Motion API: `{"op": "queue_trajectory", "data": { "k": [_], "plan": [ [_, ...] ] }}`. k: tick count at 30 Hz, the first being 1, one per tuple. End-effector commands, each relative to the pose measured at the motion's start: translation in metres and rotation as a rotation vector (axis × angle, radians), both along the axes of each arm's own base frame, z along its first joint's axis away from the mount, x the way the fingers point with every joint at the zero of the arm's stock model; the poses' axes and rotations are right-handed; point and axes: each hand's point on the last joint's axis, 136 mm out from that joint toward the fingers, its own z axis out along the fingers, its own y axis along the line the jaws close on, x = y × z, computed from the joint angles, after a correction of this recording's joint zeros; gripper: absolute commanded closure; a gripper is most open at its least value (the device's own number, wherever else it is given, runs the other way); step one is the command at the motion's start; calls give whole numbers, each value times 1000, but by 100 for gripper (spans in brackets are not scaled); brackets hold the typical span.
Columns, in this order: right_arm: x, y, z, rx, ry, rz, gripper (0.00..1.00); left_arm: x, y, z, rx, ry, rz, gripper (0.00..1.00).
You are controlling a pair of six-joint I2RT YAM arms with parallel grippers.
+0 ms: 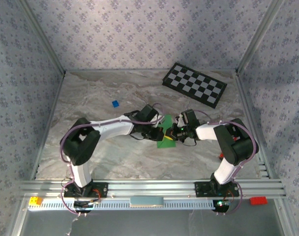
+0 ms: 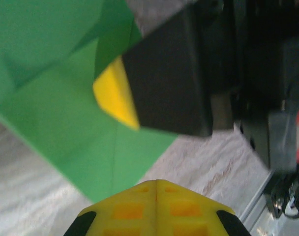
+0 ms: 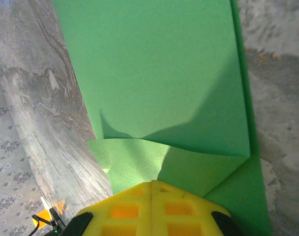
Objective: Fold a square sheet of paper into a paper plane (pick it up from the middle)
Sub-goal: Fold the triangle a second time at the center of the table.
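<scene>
You see yellow-fingered left gripper (image 2: 157, 189) closed at creased bright green paper sheet (image 2: 56, 113); right gripper's yellow fingertip (image 2: 115, 96) touching sheet.

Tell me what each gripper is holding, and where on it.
Both are shut: right gripper on a folded edge of the green paper, left gripper empty above the paper.

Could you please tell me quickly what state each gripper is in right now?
Left gripper: closed, empty.
Right gripper: closed, pressing on the green paper.
</scene>
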Motion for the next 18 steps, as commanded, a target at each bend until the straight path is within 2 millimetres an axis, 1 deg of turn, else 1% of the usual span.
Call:
{"op": "queue_trajectory", "data": {
  "k": [1, 4, 8, 10, 13, 15, 18],
  "plan": [
    [-15, -24, -33, -133, 102, -54, 100, 6, -1, -19, 52, 32, 15, 100],
    [-15, -22, -33, -129, 103, -48, 100, 4, 0, -36, 88, 59, 6, 100],
    [-14, -21, -31, -124, 98, -46, 100, -4, 18, -61, 171, 89, 12, 100],
    [-12, -20, -28, -112, 95, -44, 100, -9, 26, -70, 203, 100, 14, 100],
    [-5, -14, -16, -87, 64, -40, 100, -18, 40, -81, 246, 116, 17, 100],
    [2, -11, -3, -66, 23, -39, 100, -23, 45, -84, 257, 128, 20, 100],
    [11, -6, 18, -36, -41, -29, 100, -26, 48, -86, 250, 133, 30, 100]
  ]
}}
